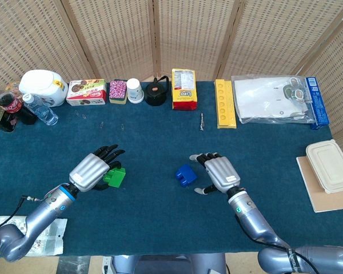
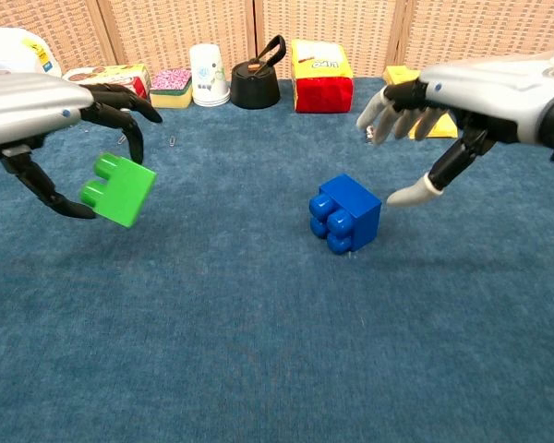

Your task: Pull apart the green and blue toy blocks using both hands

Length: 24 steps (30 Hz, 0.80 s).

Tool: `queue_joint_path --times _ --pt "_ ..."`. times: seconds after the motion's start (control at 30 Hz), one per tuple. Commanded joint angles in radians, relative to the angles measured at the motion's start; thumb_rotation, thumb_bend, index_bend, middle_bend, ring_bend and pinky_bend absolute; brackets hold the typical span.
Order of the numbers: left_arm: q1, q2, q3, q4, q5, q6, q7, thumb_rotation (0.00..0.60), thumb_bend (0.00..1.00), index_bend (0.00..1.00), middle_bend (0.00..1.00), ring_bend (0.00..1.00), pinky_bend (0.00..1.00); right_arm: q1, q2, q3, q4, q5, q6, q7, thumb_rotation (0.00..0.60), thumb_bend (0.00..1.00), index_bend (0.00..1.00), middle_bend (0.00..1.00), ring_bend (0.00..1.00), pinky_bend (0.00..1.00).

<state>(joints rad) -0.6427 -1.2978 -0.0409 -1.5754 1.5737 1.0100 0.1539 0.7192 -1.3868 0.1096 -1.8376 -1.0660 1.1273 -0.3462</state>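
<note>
**Blocks separated: green block in left hand, blue block on table**

Head view: the green block (image 1: 114,177) sits at roughly 8 o'clock from the middle of the blue table (image 1: 160,137), partly covered by the left hand (image 1: 92,170), whose dark fingers curl over its near side. The blue block (image 1: 186,175) lies well apart from it, just below table centre. The right hand (image 1: 219,173) is just beside the blue block at its 3 o'clock, fingers spread, holding nothing. Along the 12 o'clock edge stand a white cup (image 1: 135,90), a black kettle (image 1: 156,92), a yellow packet (image 1: 183,89) and a yellow tray (image 1: 225,103). A white lidded box (image 1: 330,165) rests at 3 o'clock.

Chest view: the left hand (image 2: 60,120) grips the green block (image 2: 120,189) between upper fingers and thumb; the block is tilted, studs facing 9 o'clock, and appears lifted off the table. The blue block (image 2: 344,212) rests on the table (image 2: 258,351), studs facing the camera. The right hand (image 2: 443,106) hovers at the block's 2 o'clock, fingers apart and empty; its thumb tip points toward the block, apart from it.
</note>
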Motion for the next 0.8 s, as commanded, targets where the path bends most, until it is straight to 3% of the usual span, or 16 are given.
queue_joint_path --times 0.03,0.2,0.33,0.63,0.8 --pt "-0.035 -0.026 -0.024 -0.005 -0.069 -0.068 0.063 0.6 0.15 0.26 0.14 0.03 0.16 -0.012 0.016 0.011 -0.017 -0.016 0.016 -0.001 0.5 0.13 0.21 0.28 0.26 0.25" --pt "-0.046 -0.015 -0.044 -0.044 -0.155 -0.1 0.122 0.6 0.07 0.13 0.08 0.0 0.13 -0.041 0.045 0.03 -0.03 -0.049 0.058 0.02 0.498 0.13 0.21 0.28 0.26 0.25" --pt "-0.024 0.019 -0.046 -0.082 -0.175 -0.061 0.131 0.6 0.07 0.12 0.08 0.0 0.13 -0.066 0.058 0.044 -0.013 -0.076 0.088 0.057 0.5 0.13 0.21 0.29 0.26 0.25" --pt "0.13 0.125 0.008 -0.104 -0.097 0.168 0.013 0.6 0.07 0.12 0.08 0.0 0.13 -0.127 0.065 0.042 0.086 -0.123 0.128 0.136 0.5 0.14 0.25 0.31 0.26 0.25" --pt "0.259 0.187 0.061 -0.088 -0.042 0.34 -0.069 0.6 0.07 0.12 0.08 0.0 0.13 -0.182 0.069 0.015 0.149 -0.163 0.183 0.136 0.496 0.14 0.27 0.33 0.27 0.25"
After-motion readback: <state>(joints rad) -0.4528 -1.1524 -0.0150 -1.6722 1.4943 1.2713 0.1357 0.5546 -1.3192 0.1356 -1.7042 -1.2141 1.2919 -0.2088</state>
